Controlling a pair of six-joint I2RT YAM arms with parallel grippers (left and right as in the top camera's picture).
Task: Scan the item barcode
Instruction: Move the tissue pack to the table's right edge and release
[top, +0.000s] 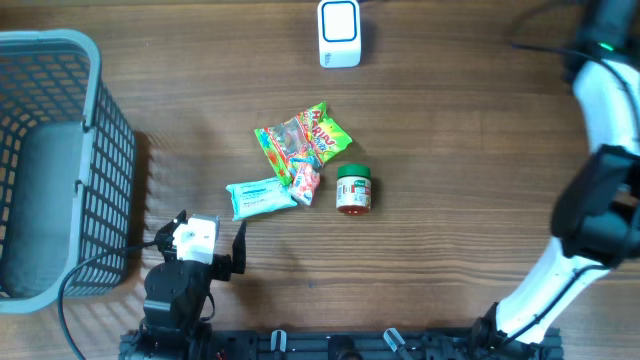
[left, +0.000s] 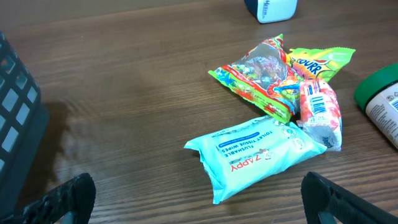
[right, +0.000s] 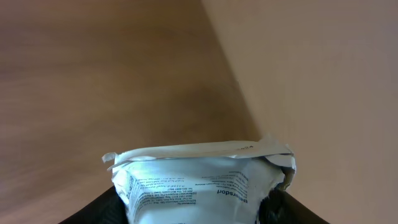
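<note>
Showing wood-grain tbl (top: 450, 150), scanner (top: 339, 33) far edge, basket (top: 50, 150) left; maybe beige wall (right: 323, 74).

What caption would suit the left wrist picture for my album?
Open left gripper faces a teal wipes pack, candy bags and a green-lidded jar on a wooden table.

Basket (top: 60, 150): grey, left edge of bench (top: 450, 120).
Scanner (top: 339, 33): white, top centre.
Middle: candy bags (top: 300, 140), wipes pack (top: 262, 197), jar (top: 353, 189).
Left hand (top: 210, 224): fingers spread.
</note>
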